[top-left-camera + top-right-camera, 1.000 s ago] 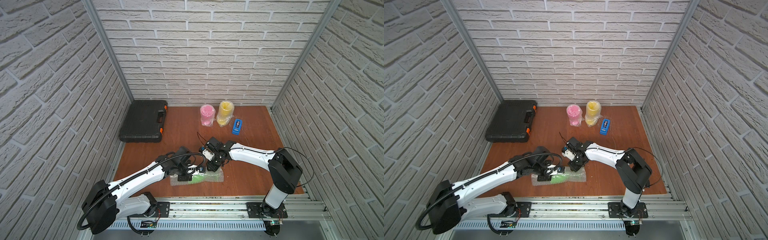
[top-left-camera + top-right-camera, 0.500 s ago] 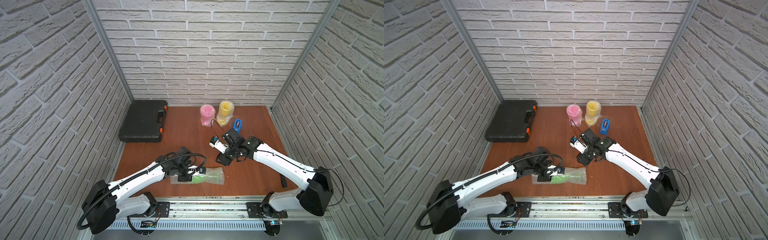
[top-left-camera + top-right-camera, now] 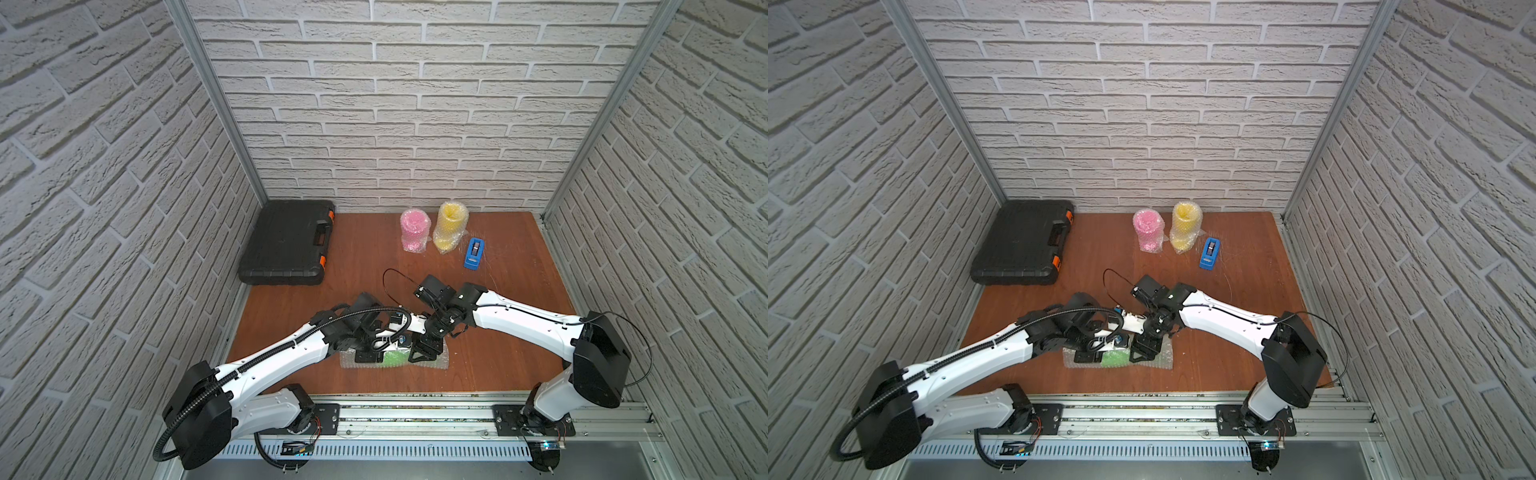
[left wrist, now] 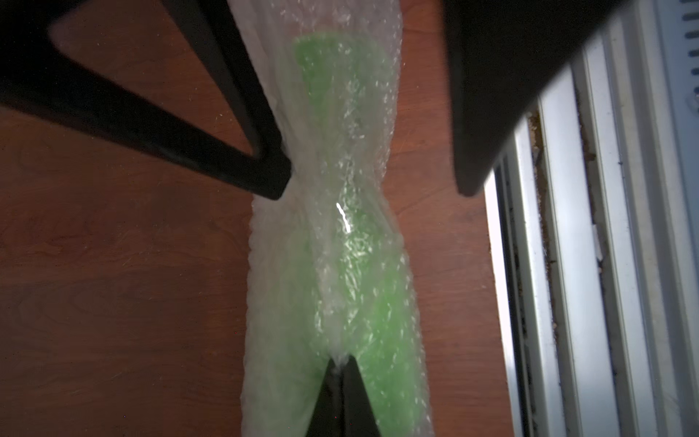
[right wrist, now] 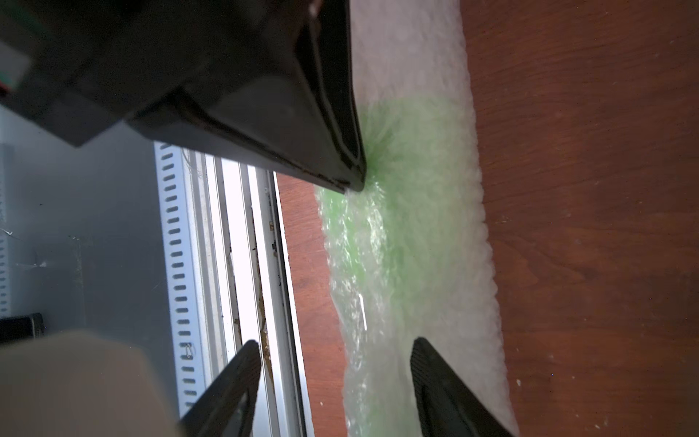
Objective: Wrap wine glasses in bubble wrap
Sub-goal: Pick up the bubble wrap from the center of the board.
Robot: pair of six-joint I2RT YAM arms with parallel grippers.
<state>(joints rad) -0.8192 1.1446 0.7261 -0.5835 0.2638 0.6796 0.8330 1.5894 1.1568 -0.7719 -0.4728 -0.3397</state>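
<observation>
White-painted brick walls close the cell in on three sides: a far wall (image 3: 399, 104), a left wall (image 3: 83, 187) and a right wall (image 3: 685, 187). In both top views, slim aluminium posts (image 3: 215, 104) (image 3: 610, 112) run up the two far corners. The worktop (image 3: 511, 270) is reddish-brown wood with a faint sheen. An aluminium rail (image 3: 415, 413) lies along its near edge, and nearer still there is a slotted grey strip (image 3: 415, 451). The light is even and soft.

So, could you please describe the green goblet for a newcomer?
On the table, look at the middle of its front edge. The green goblet lies on its side in bubble wrap; the pink goblet and yellow goblet stand wrapped by the back wall.
</observation>
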